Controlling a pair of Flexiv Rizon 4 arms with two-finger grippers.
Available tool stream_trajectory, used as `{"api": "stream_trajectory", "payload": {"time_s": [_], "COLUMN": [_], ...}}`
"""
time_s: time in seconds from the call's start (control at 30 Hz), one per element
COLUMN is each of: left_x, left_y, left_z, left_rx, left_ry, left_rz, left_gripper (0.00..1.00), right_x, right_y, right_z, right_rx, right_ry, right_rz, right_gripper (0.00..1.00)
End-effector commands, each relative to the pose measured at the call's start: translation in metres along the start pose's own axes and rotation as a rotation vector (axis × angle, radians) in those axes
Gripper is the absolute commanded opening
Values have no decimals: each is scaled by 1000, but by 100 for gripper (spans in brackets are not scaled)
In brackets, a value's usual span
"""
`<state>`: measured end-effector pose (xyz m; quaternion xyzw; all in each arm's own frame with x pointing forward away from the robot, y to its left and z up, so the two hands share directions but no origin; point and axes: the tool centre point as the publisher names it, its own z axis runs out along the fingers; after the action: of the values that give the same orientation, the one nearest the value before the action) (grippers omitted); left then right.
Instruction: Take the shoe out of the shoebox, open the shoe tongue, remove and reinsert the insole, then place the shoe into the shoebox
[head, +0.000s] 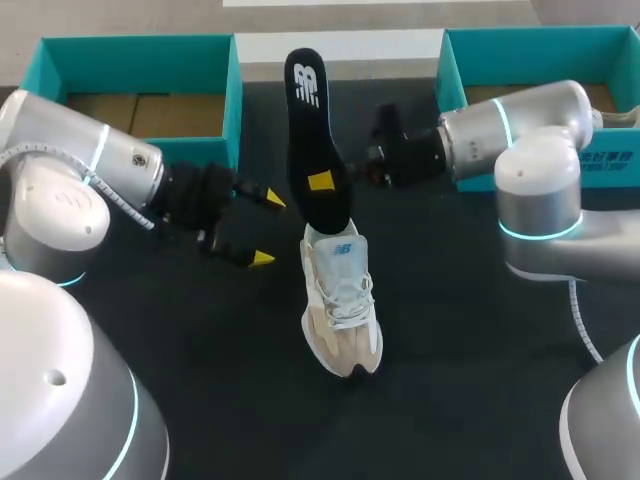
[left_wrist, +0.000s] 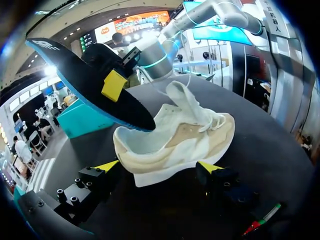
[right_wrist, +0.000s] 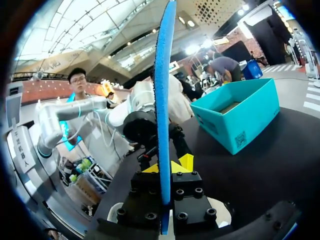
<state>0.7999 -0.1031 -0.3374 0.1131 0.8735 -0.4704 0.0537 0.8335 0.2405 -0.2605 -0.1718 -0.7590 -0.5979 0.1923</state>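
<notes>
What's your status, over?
Right gripper shut on insole, tip at shoe opening. Left gripper open, beside shoe. Shoe upright on table. Nothing blocking.

The right gripper (head: 325, 181) clamps the black insole (head: 312, 150), whose lower end overlaps the white-and-beige sneaker's (head: 340, 310) opening. The left gripper (head: 268, 228) hangs spread wide near the heel. Two teal shoeboxes (head: 140, 50) sit behind.
</notes>
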Motion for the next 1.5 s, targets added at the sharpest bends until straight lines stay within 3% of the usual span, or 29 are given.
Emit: {"api": "stream_trajectory", "payload": {"time_s": [0.03,0.83,1.3,1.5], "left_x": [2,-4,-8,-9], "left_y": [3,-22,-19,-17], "left_z": [5,8,12,12], "left_rx": [8,-130,-120,-121], "left_ry": [-1,3,13,16], "left_rz": [0,-28,-46,-44], "left_gripper": [100,100,100,100], "right_x": [0,-13,-15,-19], "right_y": [1,-24,-44,-65], "right_z": [2,1,8,6], "right_rx": [3,-36,-32,-39], "right_ry": [-3,14,29,54], "right_rz": [1,35,-3,38], "right_gripper": [0,0,0,0]}}
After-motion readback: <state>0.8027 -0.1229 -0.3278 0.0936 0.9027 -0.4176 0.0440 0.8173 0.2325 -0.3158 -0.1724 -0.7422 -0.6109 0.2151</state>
